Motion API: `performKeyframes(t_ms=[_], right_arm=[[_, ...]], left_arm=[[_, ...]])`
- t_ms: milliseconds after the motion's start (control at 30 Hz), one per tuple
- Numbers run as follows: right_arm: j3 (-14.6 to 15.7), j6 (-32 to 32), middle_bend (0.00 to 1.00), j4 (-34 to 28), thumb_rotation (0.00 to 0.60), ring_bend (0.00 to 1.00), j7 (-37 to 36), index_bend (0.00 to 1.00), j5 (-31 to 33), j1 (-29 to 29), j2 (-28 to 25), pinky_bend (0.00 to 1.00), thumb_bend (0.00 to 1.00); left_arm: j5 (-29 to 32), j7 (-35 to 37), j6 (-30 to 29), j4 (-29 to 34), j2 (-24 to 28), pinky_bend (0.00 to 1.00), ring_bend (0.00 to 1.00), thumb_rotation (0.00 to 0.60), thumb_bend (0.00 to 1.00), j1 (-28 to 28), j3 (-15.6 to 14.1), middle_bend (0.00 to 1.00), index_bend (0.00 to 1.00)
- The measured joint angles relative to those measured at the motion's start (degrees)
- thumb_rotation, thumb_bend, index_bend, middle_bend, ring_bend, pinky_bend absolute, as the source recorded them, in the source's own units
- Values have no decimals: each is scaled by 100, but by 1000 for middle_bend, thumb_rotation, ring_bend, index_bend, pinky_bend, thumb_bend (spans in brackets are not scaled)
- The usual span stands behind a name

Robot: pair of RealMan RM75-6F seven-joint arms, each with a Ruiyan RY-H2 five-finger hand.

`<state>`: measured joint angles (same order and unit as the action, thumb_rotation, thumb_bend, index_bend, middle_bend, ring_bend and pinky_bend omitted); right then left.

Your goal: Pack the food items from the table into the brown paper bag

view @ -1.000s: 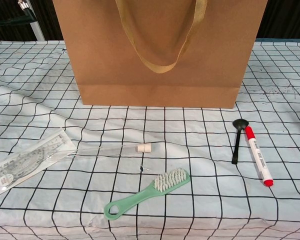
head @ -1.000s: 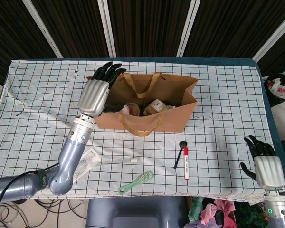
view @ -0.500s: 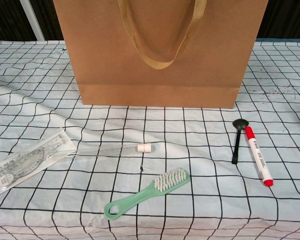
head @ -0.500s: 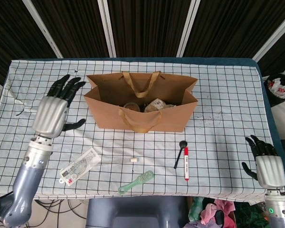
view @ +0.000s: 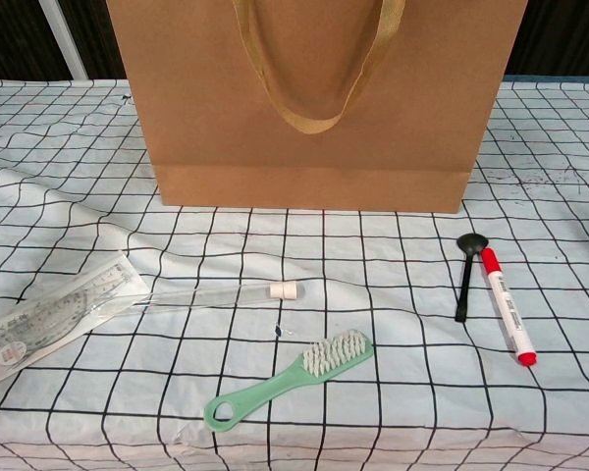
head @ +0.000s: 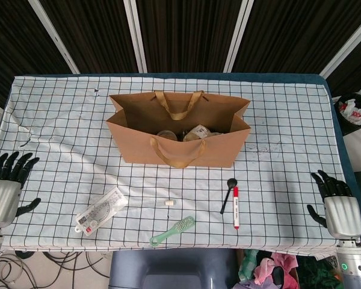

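Food items sit inside the brown paper bag standing mid-counter. Left robot hand has pulled back from the bag to the counter's left edge, fingers apart and empty; right robot hand likewise idles open, suggesting packing is finished.

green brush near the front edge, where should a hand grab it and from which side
Take the green brush by its flat handle, the end with the hole, from above. It lies flat with the bristles up at the far end and bare cloth around the handle. The left hand is probably the nearer one.
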<state>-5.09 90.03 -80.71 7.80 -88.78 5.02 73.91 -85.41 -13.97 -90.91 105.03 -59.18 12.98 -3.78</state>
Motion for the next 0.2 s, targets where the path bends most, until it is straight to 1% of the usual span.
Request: performKeyframes(t_ms=[100, 200], right_arm=[[16, 27, 128, -42, 600, 186, -9, 142, -43, -7, -20, 217, 198], [31, 21, 128, -79, 600, 186, -13, 142, -72, 0, -38, 217, 198]], left_arm=[[-224, 727, -71, -404, -42, 0, 0, 600, 88, -191, -145, 74, 124], [-338, 1058, -126, -786, -98, 0, 0, 600, 88, -348, -201, 71, 121]])
